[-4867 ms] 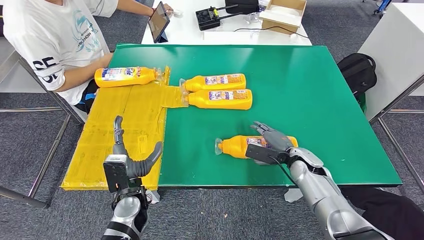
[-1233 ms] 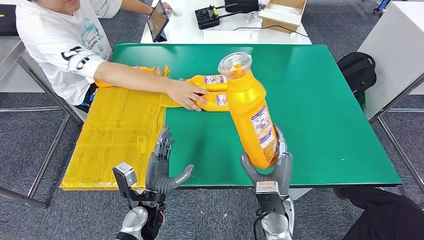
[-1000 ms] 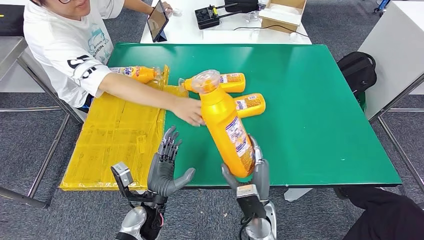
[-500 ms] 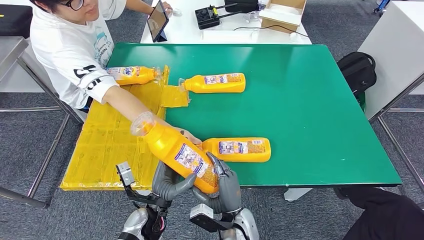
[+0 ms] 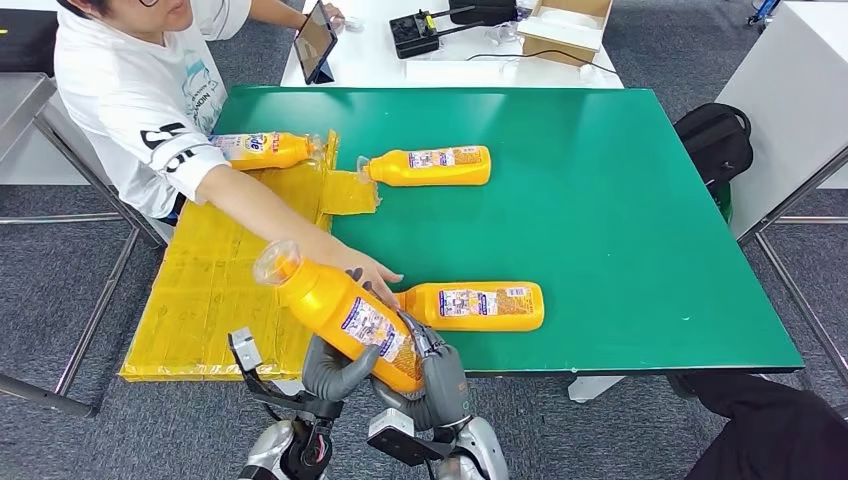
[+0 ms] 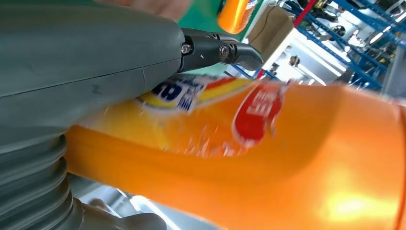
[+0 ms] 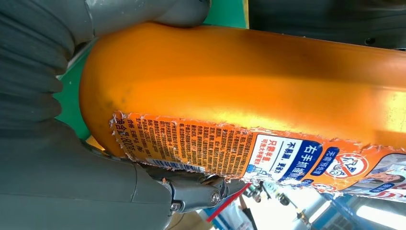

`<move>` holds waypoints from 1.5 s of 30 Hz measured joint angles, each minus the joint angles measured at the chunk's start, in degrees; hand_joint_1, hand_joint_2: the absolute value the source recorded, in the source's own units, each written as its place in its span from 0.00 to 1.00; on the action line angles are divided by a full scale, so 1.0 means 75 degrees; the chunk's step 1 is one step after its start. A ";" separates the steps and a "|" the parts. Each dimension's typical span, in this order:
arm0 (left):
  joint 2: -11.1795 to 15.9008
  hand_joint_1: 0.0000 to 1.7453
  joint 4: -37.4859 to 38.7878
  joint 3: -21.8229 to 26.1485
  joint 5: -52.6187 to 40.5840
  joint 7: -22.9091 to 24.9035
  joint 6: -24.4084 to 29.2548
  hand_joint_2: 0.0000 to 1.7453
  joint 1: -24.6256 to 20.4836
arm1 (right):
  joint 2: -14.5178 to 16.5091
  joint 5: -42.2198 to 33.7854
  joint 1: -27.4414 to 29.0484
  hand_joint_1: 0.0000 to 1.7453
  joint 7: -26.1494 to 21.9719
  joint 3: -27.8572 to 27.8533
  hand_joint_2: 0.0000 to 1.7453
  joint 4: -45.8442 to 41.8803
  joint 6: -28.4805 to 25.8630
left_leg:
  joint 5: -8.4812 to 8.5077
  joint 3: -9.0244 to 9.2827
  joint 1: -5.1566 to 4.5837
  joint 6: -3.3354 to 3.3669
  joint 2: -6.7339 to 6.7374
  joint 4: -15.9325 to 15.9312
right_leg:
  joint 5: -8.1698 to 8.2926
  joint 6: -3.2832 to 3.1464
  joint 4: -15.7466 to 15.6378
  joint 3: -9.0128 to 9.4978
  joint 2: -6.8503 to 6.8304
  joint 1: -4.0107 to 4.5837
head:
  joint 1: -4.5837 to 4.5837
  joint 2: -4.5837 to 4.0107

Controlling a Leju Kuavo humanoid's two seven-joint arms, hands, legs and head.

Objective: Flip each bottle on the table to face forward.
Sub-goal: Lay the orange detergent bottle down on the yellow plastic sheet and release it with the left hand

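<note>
- You can't read the held bottle (image 6: 268, 158)'s front label in the left wrist view: it's blurred.
- The left hand (image 5: 335, 368)'s fingers are partly hidden behind that bottle.
- The person (image 5: 140, 95)'s head is cut off at the edge.

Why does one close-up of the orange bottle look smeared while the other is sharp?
Left wrist view: the bottle label is streaked with motion blur, with bright glare near the edge. Right wrist view: small label print is crisp. Head view: the whole table is evenly lit and sharp.

Three bottles (image 5: 470, 306) on table (image 5: 640, 200)
</note>
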 joint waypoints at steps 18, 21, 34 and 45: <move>-0.0028 1.00 0.0177 0.0455 0.0518 0.0040 -0.0485 1.00 -0.0017 | -0.0028 -0.0218 -0.0191 1.00 -0.0003 0.0302 1.00 0.0492 0.0377 | 0.0000 0.0000 0.0000 0.0000 0.0000 0.0000 | 0.0000 0.0000 0.0000 -0.0001 0.0000 0.0000 | -0.0003 0.0000; -0.0028 1.00 0.0177 0.0463 0.0521 0.0030 -0.0475 1.00 -0.0016 | -0.0025 -0.0220 -0.0204 1.00 -0.0003 0.0317 1.00 0.0522 0.0380 | 0.0000 0.0000 0.0000 0.0000 0.0000 0.0000 | 0.0000 0.0000 0.0000 -0.0001 0.0000 0.0000 | -0.0003 0.0000; -0.0034 1.00 0.0175 0.0468 -0.0024 -0.0286 -0.0210 1.00 -0.0013 | -0.0028 -0.0477 -0.0236 0.00 -0.0003 0.0357 0.50 0.0641 0.0549 | 0.0000 0.0000 0.0000 0.0000 0.0000 0.0000 | 0.0000 0.0000 0.0000 0.0000 0.0000 0.0000 | -0.0002 0.0000; -0.0036 1.00 -0.0340 0.0629 -0.1825 -0.0745 0.1712 1.00 -0.0017 | -0.0020 -0.1204 -0.0083 0.00 -0.0003 0.0180 0.00 0.0202 0.1717 | 0.0001 0.0000 0.0000 0.0000 0.0000 0.0000 | 0.0001 0.0000 0.0002 0.0001 0.0000 0.0000 | 0.0001 0.0000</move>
